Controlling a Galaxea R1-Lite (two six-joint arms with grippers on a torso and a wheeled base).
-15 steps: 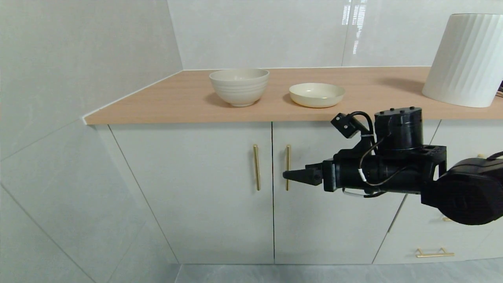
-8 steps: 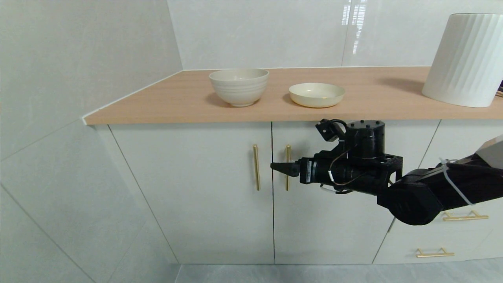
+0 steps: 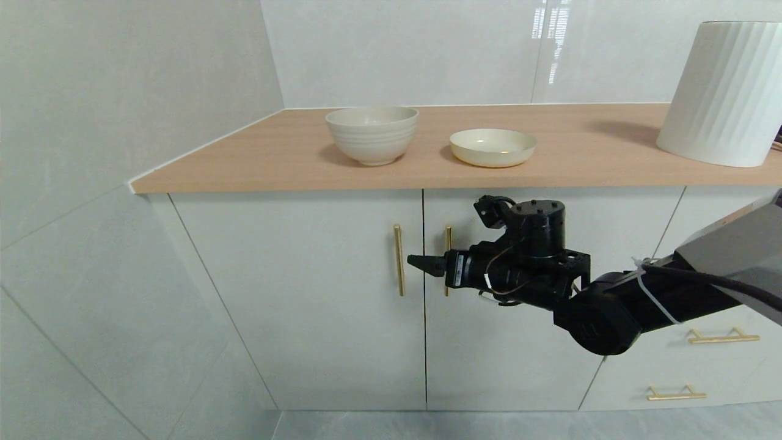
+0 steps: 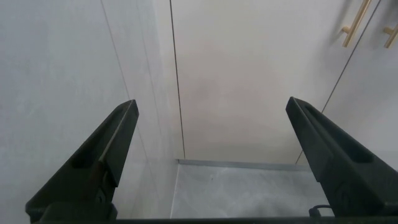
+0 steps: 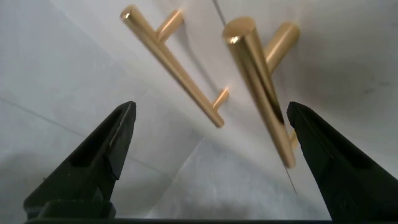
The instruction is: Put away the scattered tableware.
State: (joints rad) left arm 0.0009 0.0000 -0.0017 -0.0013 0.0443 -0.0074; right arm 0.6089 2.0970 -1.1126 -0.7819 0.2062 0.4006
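A ribbed cream bowl [image 3: 371, 134] and a shallow cream plate [image 3: 492, 147] stand side by side on the wooden countertop [image 3: 275, 159]. Below them are two white cabinet doors with upright gold handles [image 3: 398, 260] [image 3: 448, 259]. My right gripper [image 3: 420, 264] is held level in front of these handles, its tips between the two. In the right wrist view it [image 5: 210, 111] is open, with both gold bars [image 5: 258, 81] [image 5: 177, 68] close ahead between its fingers. My left gripper [image 4: 211, 104] is open and holds nothing, out in front of the cabinet well above the floor [image 4: 236, 193].
A tall white ribbed cylinder [image 3: 727, 91] stands at the counter's right end. Drawers with level gold handles [image 3: 724, 336] [image 3: 675, 394] lie right of the doors. A tiled wall [image 3: 91, 214] closes the left side.
My right arm has moved left and closer to the cabinet; its tips now sit past the right door's handle, between the two handles. Bowl and plate are unmoved.
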